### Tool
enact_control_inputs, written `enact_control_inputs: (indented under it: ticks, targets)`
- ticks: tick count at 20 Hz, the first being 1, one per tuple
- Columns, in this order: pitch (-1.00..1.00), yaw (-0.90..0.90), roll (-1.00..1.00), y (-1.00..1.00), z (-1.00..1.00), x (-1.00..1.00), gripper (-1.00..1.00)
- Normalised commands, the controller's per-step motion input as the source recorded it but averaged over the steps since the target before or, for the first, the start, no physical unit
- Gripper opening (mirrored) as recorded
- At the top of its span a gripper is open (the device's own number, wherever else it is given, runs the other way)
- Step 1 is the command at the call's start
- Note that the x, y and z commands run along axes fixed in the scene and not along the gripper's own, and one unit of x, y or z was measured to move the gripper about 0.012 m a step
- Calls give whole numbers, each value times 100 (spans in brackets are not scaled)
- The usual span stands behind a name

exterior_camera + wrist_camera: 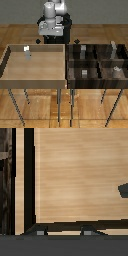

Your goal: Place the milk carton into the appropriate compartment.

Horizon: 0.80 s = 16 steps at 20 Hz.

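Here the milk carton (26, 52) stands upright in the light tray (10, 75), far left corner; the tool (64, 232) hangs apart, empty.

Milk carton (26, 52): small white-and-pale-grey box with brighter white top, standing upright near the far-left corner of the light wooden tray (10, 80), untouched.

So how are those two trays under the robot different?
The light tray is one open pale-wood bin holding only the milk carton; the dark tray is dark brown, split by dividers into compartments with small grey items. Both are similar in size and stand side by side on thin legs.
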Motion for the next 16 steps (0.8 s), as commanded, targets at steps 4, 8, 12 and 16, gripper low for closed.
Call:
enact_control_inputs:
  ticks: [4, 8, 12, 16]
  targets:
    - [0, 0, 0, 0, 0, 0, 100]
    - [0, 0, 0, -25, 0, 0, 100]
    - [0, 0, 0, -100, 0, 0, 100]
    - [0, 0, 0, -100, 0, 0, 100]
